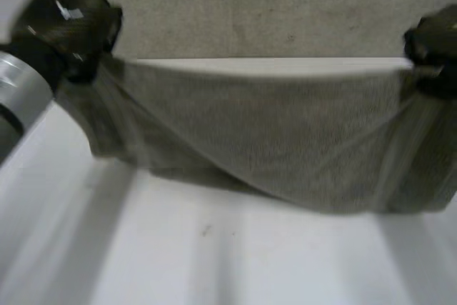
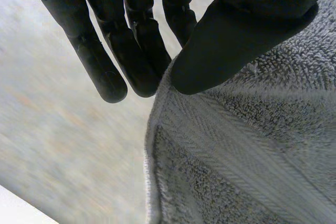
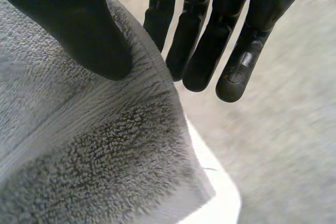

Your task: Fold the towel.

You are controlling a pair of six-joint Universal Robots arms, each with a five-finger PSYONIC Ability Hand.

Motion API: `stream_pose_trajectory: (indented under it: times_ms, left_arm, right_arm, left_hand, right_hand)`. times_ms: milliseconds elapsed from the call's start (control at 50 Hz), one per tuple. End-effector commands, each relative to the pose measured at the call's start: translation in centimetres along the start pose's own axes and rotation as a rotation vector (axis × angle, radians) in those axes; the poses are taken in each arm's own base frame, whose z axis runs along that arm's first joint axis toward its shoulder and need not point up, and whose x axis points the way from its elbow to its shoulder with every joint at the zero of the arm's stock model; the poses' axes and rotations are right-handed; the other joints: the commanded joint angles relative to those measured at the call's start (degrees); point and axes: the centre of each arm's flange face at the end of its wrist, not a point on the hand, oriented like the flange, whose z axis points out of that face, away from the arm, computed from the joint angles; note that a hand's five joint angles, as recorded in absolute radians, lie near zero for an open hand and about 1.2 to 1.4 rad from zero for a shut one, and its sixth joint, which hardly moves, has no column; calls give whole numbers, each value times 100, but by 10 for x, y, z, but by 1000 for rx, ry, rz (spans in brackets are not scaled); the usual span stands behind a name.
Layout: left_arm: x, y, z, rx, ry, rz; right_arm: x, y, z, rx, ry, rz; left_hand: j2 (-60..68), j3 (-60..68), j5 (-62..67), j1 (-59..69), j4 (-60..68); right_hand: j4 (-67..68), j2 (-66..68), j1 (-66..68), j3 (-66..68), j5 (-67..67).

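While the towel (image 1: pixel 271 133) hung stretched between the two hands, its top edge ran nearly straight and its middle sagged toward the white table (image 1: pixel 214 262) below it. Whether the towel's lower edge rested on that table I could not tell.

The left hand (image 2: pixel 236 30) was at the towel's upper left corner. Its thumb was pressed onto the woven band there and its straight fingers lay behind the cloth's edge, so it was a pinch and not a fist. The right hand (image 3: pixel 79 30) had the towel's opposite upper corner the same way, with the thumb on the hem and the fingers straight behind it. Both pinches sat close to the towel's very edge.

My reading was that the towel was in mid-carry, on its way to be spread flat on the table.

To do that well, both hands should travel together and level, with enough pull between them that the top edge does not droop or twist. Too hard a pull could drag the cloth out of such shallow pinches. The towel should come down spread flat on the bare table. Neither thumb should lift until the cloth lay flat.
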Motion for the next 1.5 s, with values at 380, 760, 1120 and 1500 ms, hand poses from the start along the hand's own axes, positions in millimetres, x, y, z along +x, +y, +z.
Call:
stream_pose_trajectory:
  times_ms: [380, 760, 1120, 1500]
  left_arm:
    - [-10, 17, 130, 523, -214, 40]
    - [3, 87, 108, 207, -61, -217]
    - [88, 196, 45, -174, 211, -32]
    - [90, 221, 45, -246, 226, -53]
  right_arm:
    - [16, -46, 121, 445, 492, -126]
    - [-37, 6, 105, 276, 230, -116]
    - [-129, 134, 103, -109, -124, -33]
    - [-114, 134, 86, -117, -83, 21]
  left_hand:
    - [1027, 1037, 1082, 1229, 1028]
    - [1027, 1037, 1082, 1229, 1028]
    - [1027, 1037, 1082, 1229, 1028]
    - [-3008, -2998, -2953, -2806, -3007]
  right_hand:
    - [1145, 1289, 1872, 1170, 1621]
    - [1145, 1289, 1872, 1170, 1621]
    - [1145, 1289, 1872, 1170, 1621]
    - [1145, 1289, 1872, 1170, 1621]
